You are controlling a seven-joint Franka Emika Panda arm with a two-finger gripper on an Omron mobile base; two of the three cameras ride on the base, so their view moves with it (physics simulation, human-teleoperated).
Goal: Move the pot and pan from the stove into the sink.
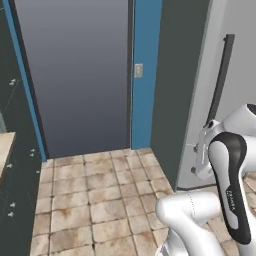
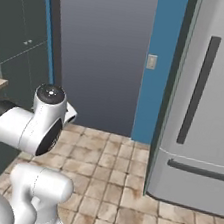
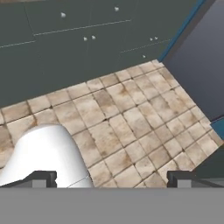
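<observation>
Across the tiled floor the base faces a dark doorway with blue trim, fridge to the right, dark cabinets to the left. A sliver of beige counter sits at the left edge. Pot, pan, stove and sink: none within sight from this stance, so their whereabouts cannot be told.

Gripper: hand view looks down at the floor, fingertips far apart, jaws wide, nothing between them.

Judgement on handling: a metal pot is stiff, moderately heavy and smooth-walled; best taken by the rim or a loop handle, since the body is likely too wide for the jaws. A frying pan is stiff and unbalanced; gripping the long handle close to the bowl should limit tipping.

Containers: contents of pot, pan and sink cannot be told. Cabinets and fridge are closed.
</observation>
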